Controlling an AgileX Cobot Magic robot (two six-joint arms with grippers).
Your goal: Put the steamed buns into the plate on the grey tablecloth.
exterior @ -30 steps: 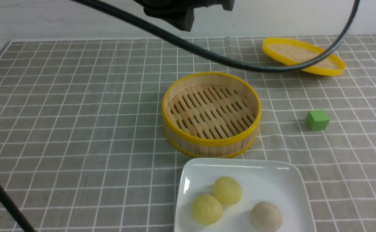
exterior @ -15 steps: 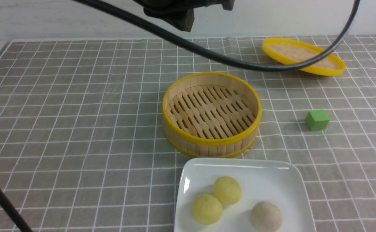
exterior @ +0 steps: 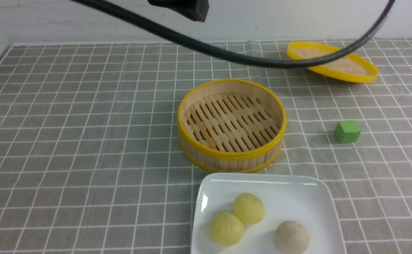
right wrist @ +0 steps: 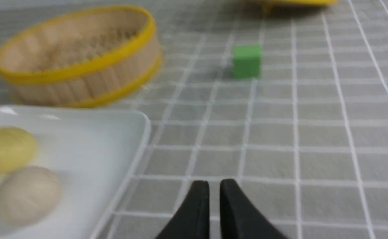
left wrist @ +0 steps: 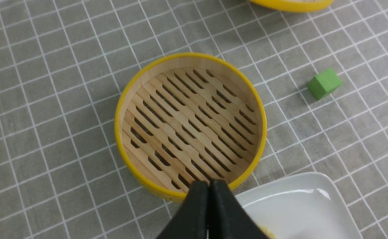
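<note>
Three steamed buns lie in the white square plate at the front of the grey tablecloth: two pale yellow ones touching each other, and a beige one apart to their right. My left gripper is shut and empty, high above the plate's far edge. My right gripper is shut and empty, low over the cloth to the right of the plate. The right wrist view also shows a yellow bun and the beige bun.
An empty bamboo steamer basket stands just behind the plate. Its yellow-rimmed lid lies at the back right. A green cube sits right of the basket. A black cable and an arm part hang across the top.
The black arm part at the top has risen, partly out of view. The dark cable at the lower left has left the view. The buns, plate and basket have not moved.
</note>
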